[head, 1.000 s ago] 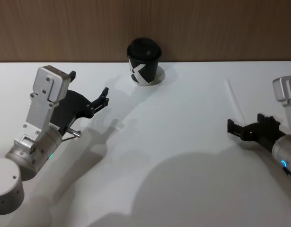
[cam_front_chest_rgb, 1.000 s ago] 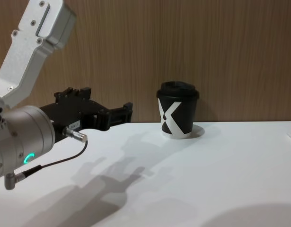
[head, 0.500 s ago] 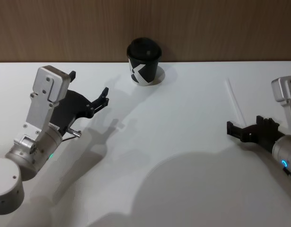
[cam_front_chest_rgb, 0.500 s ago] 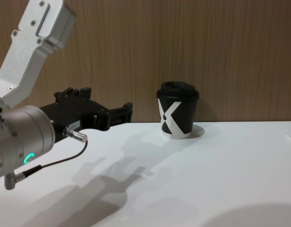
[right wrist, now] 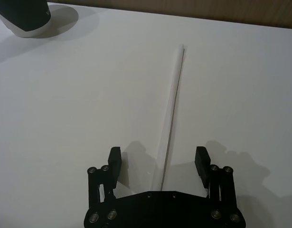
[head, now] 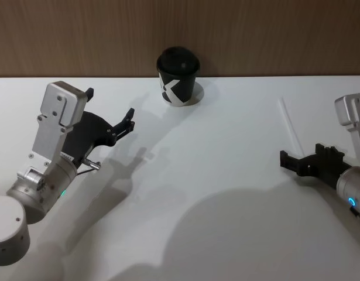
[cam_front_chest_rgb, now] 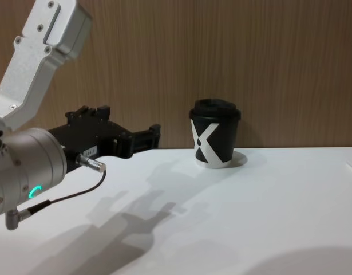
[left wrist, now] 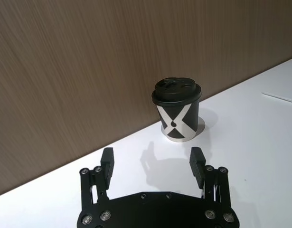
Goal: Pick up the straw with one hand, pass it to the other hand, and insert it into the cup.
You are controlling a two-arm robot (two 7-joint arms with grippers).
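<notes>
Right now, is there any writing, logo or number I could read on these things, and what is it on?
"X": one big white mark on the side of the black cup; a sign, not a word.
On the lid: raised shapes on top, too small to read.
No text to be seen on the straw or the right claw; the left claw has a small white label, too small to read.

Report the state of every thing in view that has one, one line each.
straw: lying flat on the table, not gripped, not in the cup.
cup: upright, lid on, no straw in it.
left gripper: open, empty, pointed at the cup.
right gripper: open, lined up over the straw's near end, not closed on it.
</notes>
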